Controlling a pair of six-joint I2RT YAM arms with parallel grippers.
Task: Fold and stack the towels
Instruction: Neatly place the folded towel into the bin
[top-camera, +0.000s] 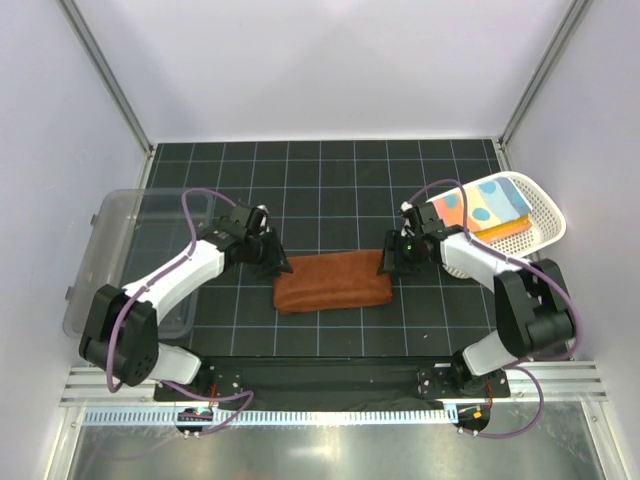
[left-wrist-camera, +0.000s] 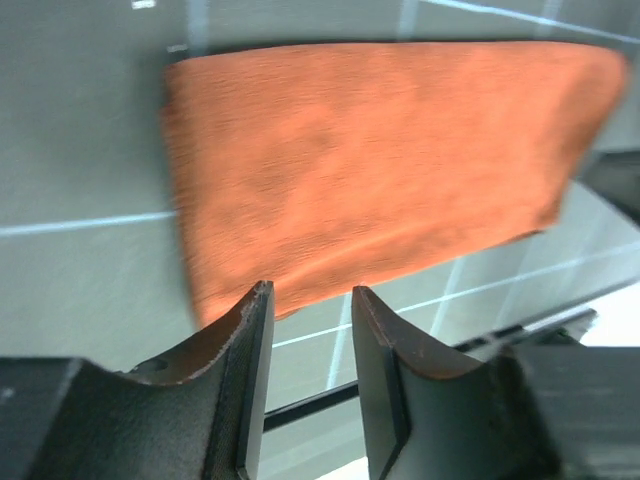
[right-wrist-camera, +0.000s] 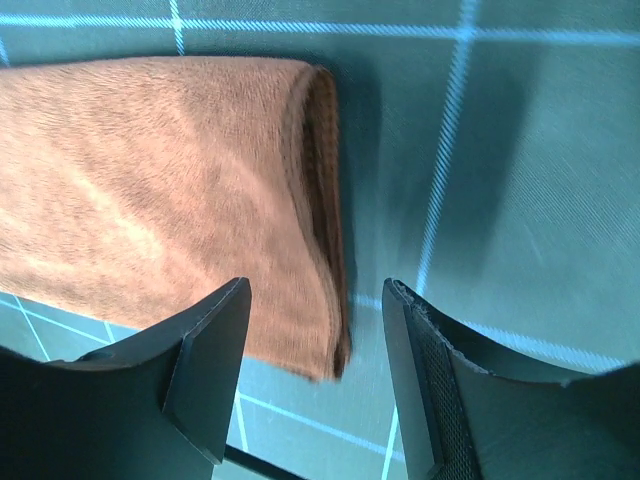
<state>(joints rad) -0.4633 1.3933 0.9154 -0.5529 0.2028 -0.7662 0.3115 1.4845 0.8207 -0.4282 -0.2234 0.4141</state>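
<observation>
A rust-brown towel (top-camera: 333, 281) lies folded into a long strip on the dark grid mat, midway between the two arms. My left gripper (top-camera: 277, 264) hangs over its left end, jaws open and empty; the left wrist view shows the towel (left-wrist-camera: 380, 170) just beyond the fingertips (left-wrist-camera: 255, 300). My right gripper (top-camera: 388, 262) is at the towel's right end, also open with nothing between the jaws; the folded edge (right-wrist-camera: 325, 210) sits below them. More towels (top-camera: 480, 208), orange, cream and light blue with blue spots and yellow-orange, lie in the white basket (top-camera: 545, 225).
A clear plastic bin (top-camera: 125, 250) stands at the left edge of the mat, beside the left arm. The white perforated basket sits at the right, behind the right arm. White walls enclose the table on three sides.
</observation>
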